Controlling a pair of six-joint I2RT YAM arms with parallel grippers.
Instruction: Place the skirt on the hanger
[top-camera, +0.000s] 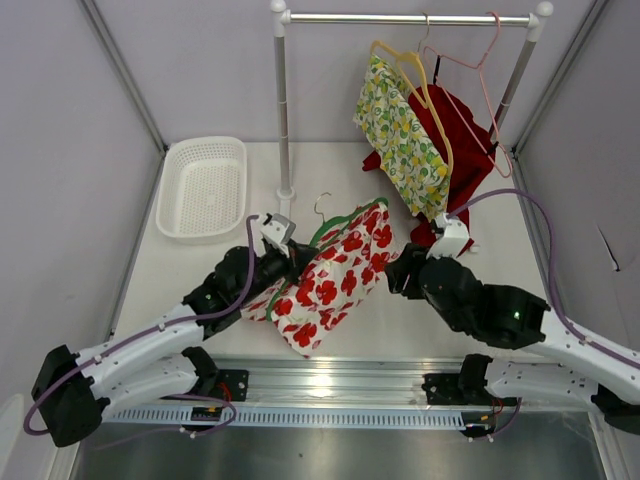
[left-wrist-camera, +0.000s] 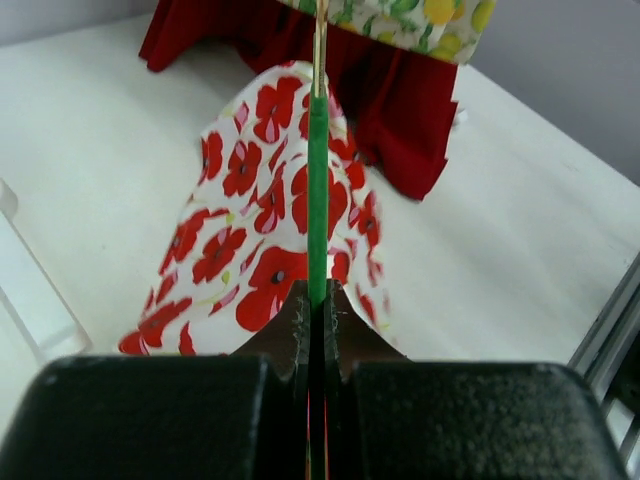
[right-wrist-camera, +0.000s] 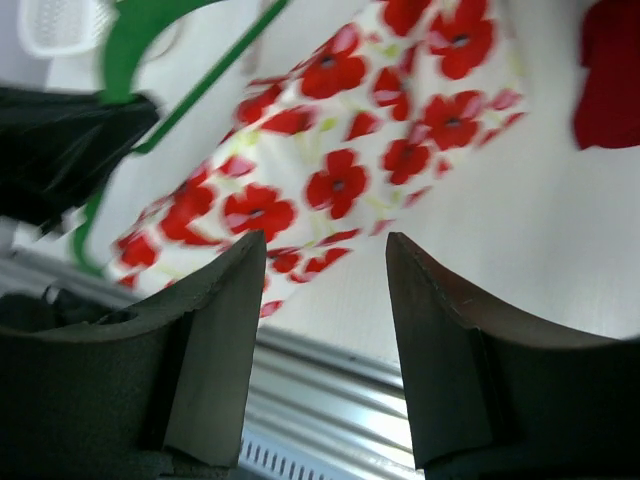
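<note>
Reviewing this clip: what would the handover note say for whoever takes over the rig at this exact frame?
Left tool: shut on the green hanger, pinching it edge-on.
Right tool: open, holding nothing, close by the right edge of the skirt.
Things: the skirt hangs from the hanger, off the table. The hanger's green arm runs along the skirt's upper edge, and its hook sticks out toward the back.
Done: the hanger is grasped and the skirt is at least partly on it. How fully cannot be told.
Left: probably use the left tool to hang the hanger with the skirt on the rail.
</note>
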